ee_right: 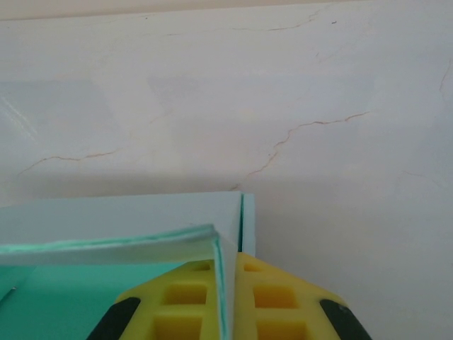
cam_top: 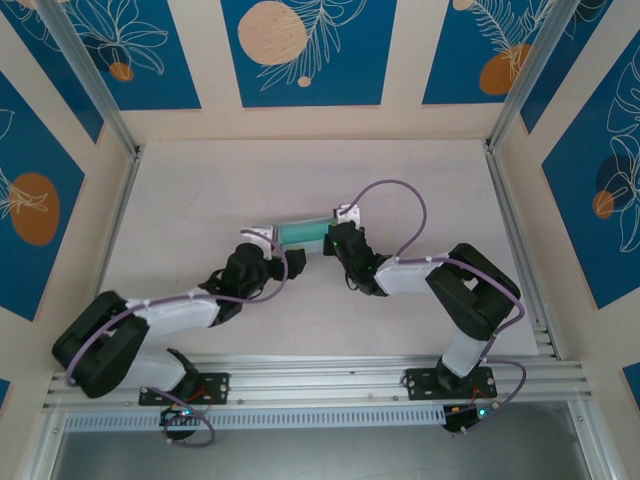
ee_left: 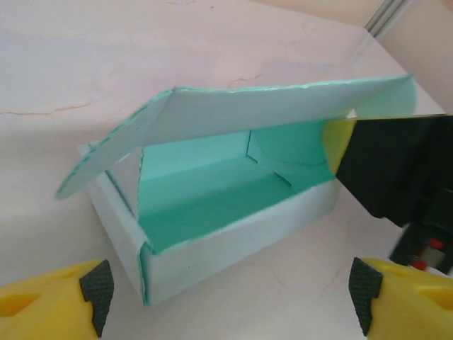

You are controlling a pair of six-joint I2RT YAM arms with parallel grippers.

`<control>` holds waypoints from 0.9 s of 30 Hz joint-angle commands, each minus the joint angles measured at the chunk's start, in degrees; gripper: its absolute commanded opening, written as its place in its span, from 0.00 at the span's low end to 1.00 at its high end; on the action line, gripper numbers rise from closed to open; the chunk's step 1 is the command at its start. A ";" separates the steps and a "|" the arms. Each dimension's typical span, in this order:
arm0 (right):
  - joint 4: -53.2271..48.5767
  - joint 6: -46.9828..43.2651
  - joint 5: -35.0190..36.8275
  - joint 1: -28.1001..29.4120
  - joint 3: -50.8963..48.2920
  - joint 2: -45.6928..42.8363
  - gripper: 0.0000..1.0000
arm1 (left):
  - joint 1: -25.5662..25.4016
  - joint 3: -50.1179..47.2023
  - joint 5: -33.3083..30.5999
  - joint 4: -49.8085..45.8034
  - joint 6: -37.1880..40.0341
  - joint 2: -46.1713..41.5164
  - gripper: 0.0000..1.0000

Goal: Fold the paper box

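Here right jaws clamp an end edge of the paper box [ee_left: 233, 241], left jaws apart nearby.

box [cam_top: 303, 233] ctr table [cam_top: 200, 190], far side free

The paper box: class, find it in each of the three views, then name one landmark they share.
Top external: the paper box sits near the centre of the frame.
Left wrist: centre, lid raised.
Right wrist: bottom left corner.
Shared landmark: the right hand, pinching the box's end wall.
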 commanded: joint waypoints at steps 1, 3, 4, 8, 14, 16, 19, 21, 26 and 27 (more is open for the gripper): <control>-3.27 -0.11 -0.51 0.34 -1.73 2.58 0.07 | -0.58 -1.91 0.94 -6.81 -0.64 -5.55 0.94; -3.23 0.25 -0.55 0.36 -1.69 3.05 0.07 | -0.58 -2.78 0.02 -8.91 -0.71 -8.48 0.97; -3.27 0.42 -0.55 0.36 -1.82 3.23 0.07 | -0.58 -3.19 -1.04 -10.17 -0.94 -10.06 0.98; -3.82 0.95 -0.62 0.57 -2.01 3.29 0.07 | -0.40 -2.07 -5.95 -17.21 0.47 -17.41 0.99; -5.22 0.93 0.34 1.60 -2.34 3.00 0.08 | 0.70 8.98 -10.15 -29.63 6.64 -21.69 0.96; -5.52 1.33 0.43 1.65 -2.43 3.26 0.08 | 1.55 13.75 -9.42 -32.61 9.14 -19.74 0.95; -5.58 1.91 0.52 1.74 -2.44 3.68 0.11 | 3.18 20.33 -7.97 -35.89 11.57 -14.33 0.93; -5.56 1.99 0.76 2.00 -2.46 3.74 0.13 | 4.08 24.34 -5.49 -37.20 12.93 -9.63 0.92; -6.22 1.98 1.43 2.26 -2.85 3.63 0.16 | 5.54 33.54 1.99 -37.68 13.14 4.40 0.73; -6.39 1.86 1.56 2.29 -2.94 3.41 0.17 | 5.55 34.86 3.98 -37.72 13.07 6.75 0.70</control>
